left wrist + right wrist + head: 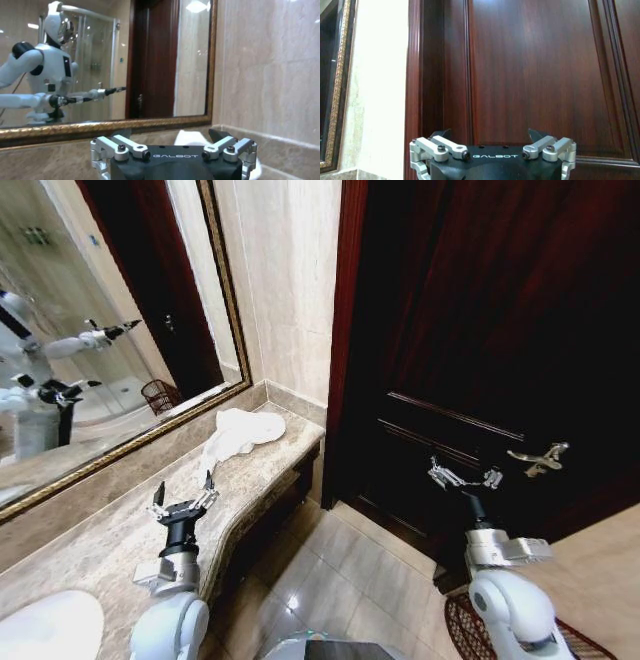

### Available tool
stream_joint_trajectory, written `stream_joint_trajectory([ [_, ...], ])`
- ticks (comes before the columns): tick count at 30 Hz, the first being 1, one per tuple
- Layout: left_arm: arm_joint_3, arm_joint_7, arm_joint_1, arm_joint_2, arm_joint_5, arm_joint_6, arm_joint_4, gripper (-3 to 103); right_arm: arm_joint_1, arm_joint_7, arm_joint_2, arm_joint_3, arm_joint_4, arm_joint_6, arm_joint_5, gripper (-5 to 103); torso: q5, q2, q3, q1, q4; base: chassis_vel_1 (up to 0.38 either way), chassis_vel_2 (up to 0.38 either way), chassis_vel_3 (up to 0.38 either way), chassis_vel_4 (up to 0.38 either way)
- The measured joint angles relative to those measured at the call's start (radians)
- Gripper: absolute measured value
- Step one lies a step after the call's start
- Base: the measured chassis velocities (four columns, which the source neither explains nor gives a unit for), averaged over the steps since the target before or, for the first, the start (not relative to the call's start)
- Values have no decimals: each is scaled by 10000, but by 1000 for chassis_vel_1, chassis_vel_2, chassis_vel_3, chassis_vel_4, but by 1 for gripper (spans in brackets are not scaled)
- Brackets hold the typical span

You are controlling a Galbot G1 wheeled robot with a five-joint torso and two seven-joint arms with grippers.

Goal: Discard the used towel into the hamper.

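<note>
Towel (240, 432) lies crumpled on worktop (110, 530), frame centre-left. Left pincer (184, 501) hovers lower left, jaws apart, short of it. Right pincer (464, 477) faces door (500, 330), jaws apart.

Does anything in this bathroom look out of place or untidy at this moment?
Only the white towel: it lies crumpled on the marble counter near the far end, below the mirror. The left hand hovers open over the counter, short of the towel; the right hand is open, facing the dark door. Nothing looks spilled or damaged.
</note>
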Motion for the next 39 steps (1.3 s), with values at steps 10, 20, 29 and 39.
stream_joint_trajectory([
  [10, -184, -385, -485, 720, -1288, 998, 391, 101, -43, 4, -17, 21, -96, 80, 6, 100, -3, 0, 0, 0, 0, 0, 0, 0, 0],
  [20, -588, -302, -1690, 2231, -3090, 1968, 1525, 99, -138, -14, -89, 73, -366, 196, -2, 100, -1, 0, 0, 0, -1, 0, 0, 0, 0],
  [29, -710, -180, -2314, 2980, -3712, 2098, 2345, 98, -85, -31, -156, 31, -605, 249, 6, 100, -1, 0, 0, 0, 0, 0, 0, 0, 0],
  [39, -436, 84, -3200, 4040, -4450, 2126, 3397, 98, 37, -114, -33, -178, -808, 243, -205, 100, -2, 0, 0, 0, -1, 0, 0, 0, 0],
])
